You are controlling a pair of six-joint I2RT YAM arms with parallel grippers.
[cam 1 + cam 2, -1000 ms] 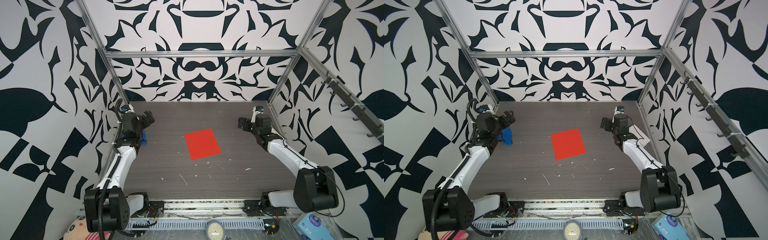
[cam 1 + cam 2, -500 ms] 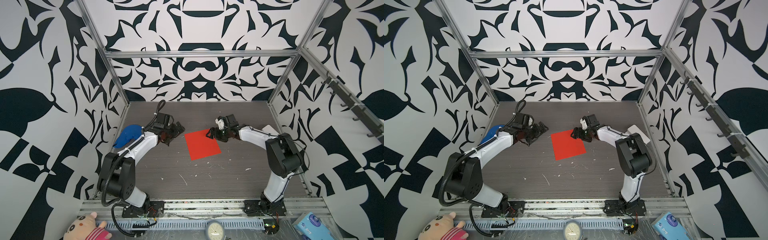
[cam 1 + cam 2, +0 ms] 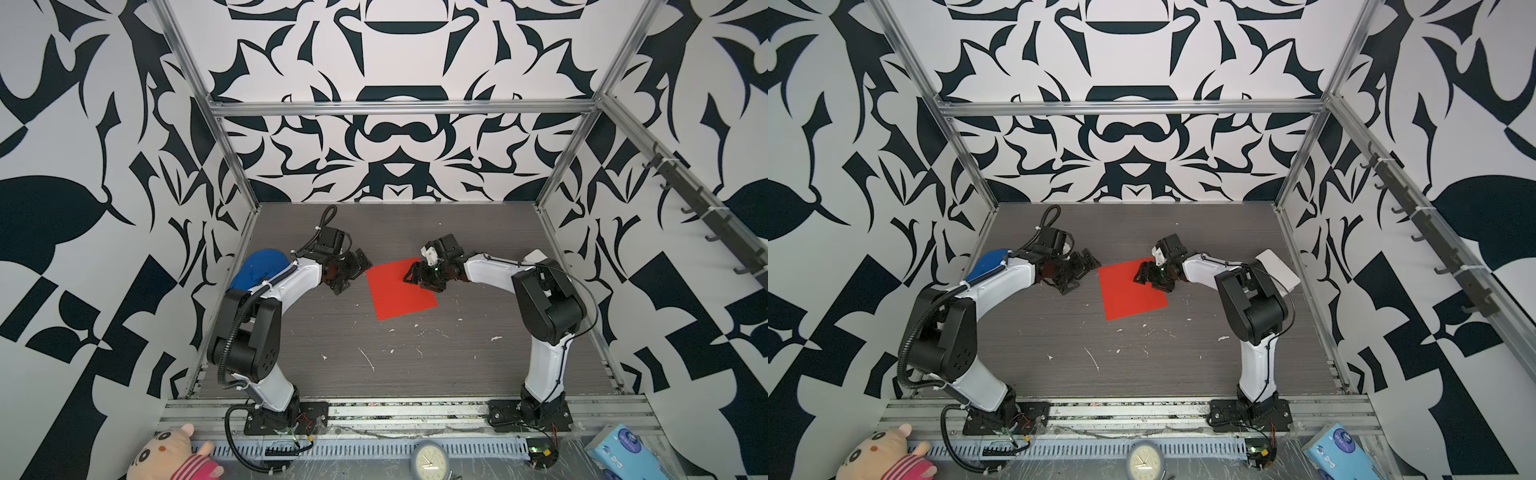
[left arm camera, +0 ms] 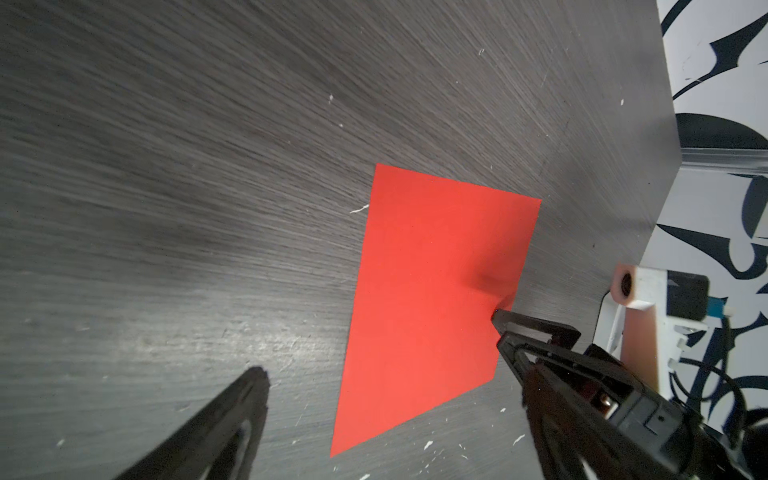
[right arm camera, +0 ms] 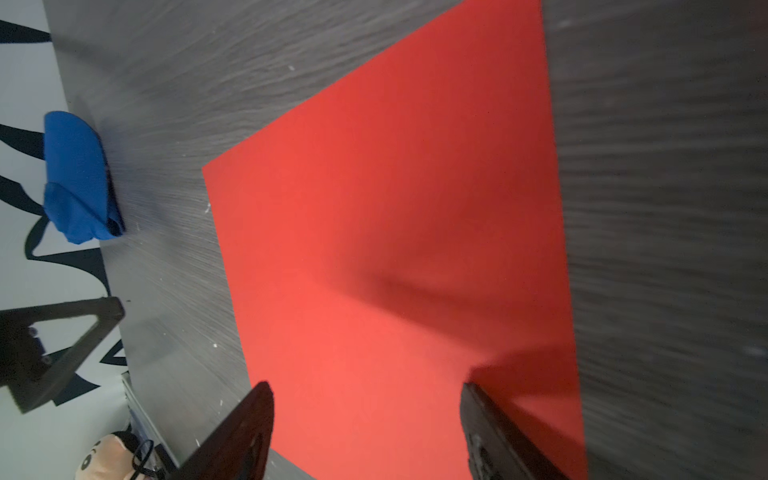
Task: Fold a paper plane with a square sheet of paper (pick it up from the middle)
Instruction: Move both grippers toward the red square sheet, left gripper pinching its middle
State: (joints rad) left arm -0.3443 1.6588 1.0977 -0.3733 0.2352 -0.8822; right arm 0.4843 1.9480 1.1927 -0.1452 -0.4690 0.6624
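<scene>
The square sheet of paper is bright red and lies flat on the dark table, with no crease. A paper plane is not in view. My left gripper is open, low beside the sheet's left edge. In the left wrist view the sheet lies ahead of that gripper. My right gripper is open over the sheet's far right part. In the right wrist view its fingers straddle the red paper, with nothing pinched between them.
A blue cloth lump lies by the left wall behind the left arm. A white box sits by the right wall. A plush toy, a clock and a tissue pack are beyond the front rail. White scraps dot the table.
Both arms have swung in from the side walls to the sheet. In the last half second the right gripper moved onto the sheet's right part. The sheet has shifted slightly to the left.
</scene>
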